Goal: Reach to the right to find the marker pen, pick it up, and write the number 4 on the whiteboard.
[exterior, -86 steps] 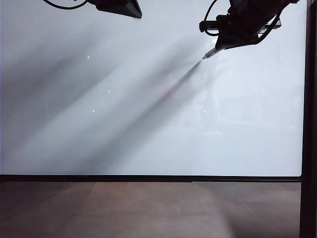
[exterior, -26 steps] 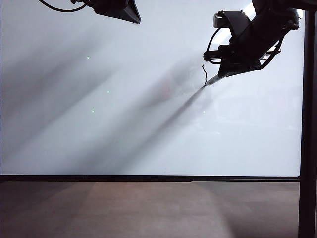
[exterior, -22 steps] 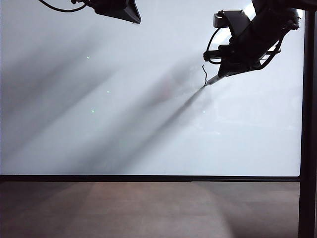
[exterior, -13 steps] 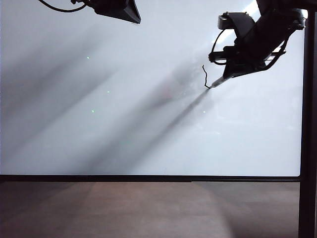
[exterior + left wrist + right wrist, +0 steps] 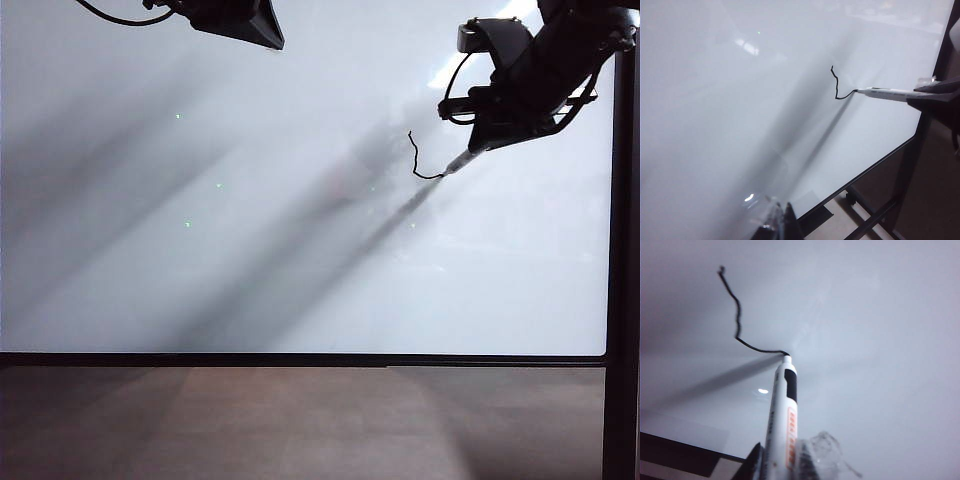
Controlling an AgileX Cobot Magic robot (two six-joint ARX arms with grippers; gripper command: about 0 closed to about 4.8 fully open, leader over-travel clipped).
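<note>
Large glossy whiteboard (image 5: 300, 250) filling most of the exterior view, thin black frame along its lower and right edges, brown wooden surface (image 5: 300, 420) below. Long diagonal shadows across the white.

Right arm reaching in from the upper right of the exterior view, right gripper (image 5: 490, 135) clamped on the marker pen (image 5: 460, 161), jaws pressed to either side of the barrel. Pen slanted down toward the board, black tip touching the surface at the end of the fresh line; dark and orange print readable on the barrel in the right wrist view (image 5: 785, 415).

Left gripper (image 5: 781, 222) parked at the upper left of the exterior view, well apart from the writing; only a dark sliver in its own wrist view, so impossible to say whether apart or together. Dark arm body at the top left of the exterior view.

The number 4 (image 5: 420, 160) only partly drawn: a wobbly downstroke, then a short run of the crossbar heading right, the pair forming an L-like hook (image 5: 838, 89).

Judged from this: finding and picking up done, writing roughly half done. Left to do: finishing the crossbar, lifting off, then adding the tall vertical stroke through it.
</note>
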